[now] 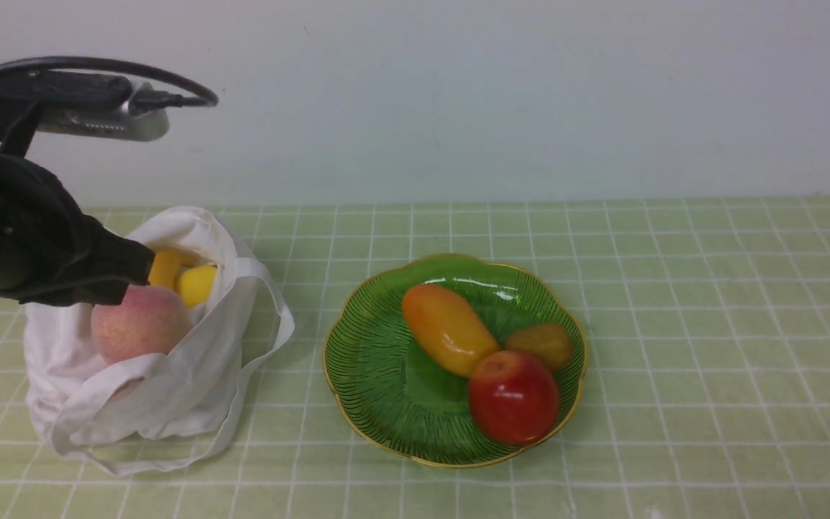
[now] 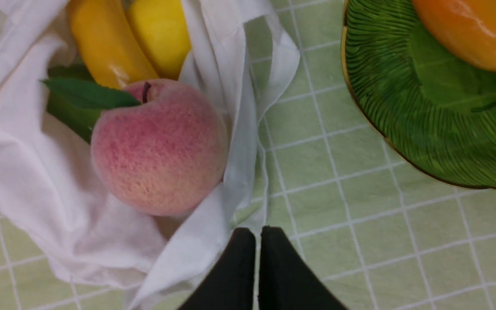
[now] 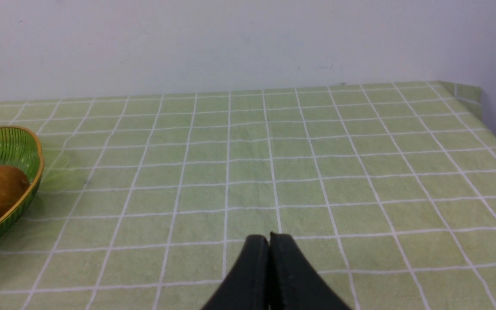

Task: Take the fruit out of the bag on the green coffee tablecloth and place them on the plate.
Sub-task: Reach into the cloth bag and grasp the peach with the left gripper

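Now the soft white cloth bag [image 1: 192, 389] lay left of the scalloped green glass plate [image 1: 400, 404] on the pale green gridded tablecloth [image 1: 710, 360]. Inside it sat a fuzzy pink peach [image 1: 140, 324], a curved yellow banana [image 2: 106, 41] and a small yellow fruit [image 1: 196, 285]. The black left gripper [image 2: 258, 232] hung above the bag, fingertips pressed together. The black right gripper [image 3: 269, 237], well right of the plate, was likewise closed.

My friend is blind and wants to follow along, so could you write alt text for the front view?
A white cloth bag holding a peach and yellow fruit sits left of a green plate bearing an apple; a black robot gripper hovers above the bag.
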Tool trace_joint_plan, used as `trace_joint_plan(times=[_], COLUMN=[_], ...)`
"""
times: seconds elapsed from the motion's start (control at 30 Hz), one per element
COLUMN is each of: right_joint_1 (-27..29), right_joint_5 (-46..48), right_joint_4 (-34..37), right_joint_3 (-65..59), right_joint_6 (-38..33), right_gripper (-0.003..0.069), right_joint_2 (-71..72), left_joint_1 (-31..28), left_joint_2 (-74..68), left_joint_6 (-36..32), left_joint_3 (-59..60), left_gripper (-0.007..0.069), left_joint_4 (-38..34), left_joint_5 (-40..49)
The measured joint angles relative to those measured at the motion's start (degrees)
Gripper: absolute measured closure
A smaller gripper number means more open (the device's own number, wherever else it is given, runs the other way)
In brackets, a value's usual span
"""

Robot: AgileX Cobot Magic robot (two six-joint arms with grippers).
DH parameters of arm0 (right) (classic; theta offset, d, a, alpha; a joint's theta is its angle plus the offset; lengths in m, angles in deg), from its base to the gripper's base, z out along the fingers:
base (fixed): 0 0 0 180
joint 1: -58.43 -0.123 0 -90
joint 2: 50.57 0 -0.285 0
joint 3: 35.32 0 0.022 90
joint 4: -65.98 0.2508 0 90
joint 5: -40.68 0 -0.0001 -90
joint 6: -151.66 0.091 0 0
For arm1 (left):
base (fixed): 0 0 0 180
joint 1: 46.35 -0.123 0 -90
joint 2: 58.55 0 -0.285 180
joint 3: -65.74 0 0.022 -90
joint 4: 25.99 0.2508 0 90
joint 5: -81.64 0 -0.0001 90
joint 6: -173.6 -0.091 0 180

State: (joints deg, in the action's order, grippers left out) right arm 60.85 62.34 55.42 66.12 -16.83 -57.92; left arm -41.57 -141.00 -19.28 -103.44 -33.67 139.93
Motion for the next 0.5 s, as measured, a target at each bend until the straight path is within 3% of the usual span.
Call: trace_joint_plan(times=[0.07, 0.13, 0.23, 0.33, 0.5], right_joint_1=[0.0, 0.0, 0.0, 0.0, 0.0], right_joint_5=[0.0, 0.0, 0.0, 0.0, 0.0], right_joint_4=[0.0, 0.0, 0.0, 0.0, 0.0], right_joint_3=[0.0, 0.0, 0.0, 0.0, 0.0], right_joint_6=[0.0, 0.0, 0.0, 0.0, 0.0], right_gripper=[0.0673, 0.0673, 0.0673, 0.0673, 0.0673], right_joint_2=[0.0, 0.0, 0.0, 0.0, 0.0], left_joint_1=[0.0, 0.0, 0.0, 0.0, 0.0], left_joint_2=[-0.99, -3.16, -5.75, -8.08, -10.41], left_joint_6=[-1.33, -2.53, -2.86, -1.73, 1.43], left_joint_3=[-0.02, -0.02, -0.02, -0.02, -0.02], left_gripper=[0.0596, 0.0515, 0.0348, 0.0097, -0.0051], left_joint_4=[0.84, 2.53, 3.9, 5.98, 11.6], left_joint_5=[-1.17, -3.3, -5.75, -9.02, -11.71])
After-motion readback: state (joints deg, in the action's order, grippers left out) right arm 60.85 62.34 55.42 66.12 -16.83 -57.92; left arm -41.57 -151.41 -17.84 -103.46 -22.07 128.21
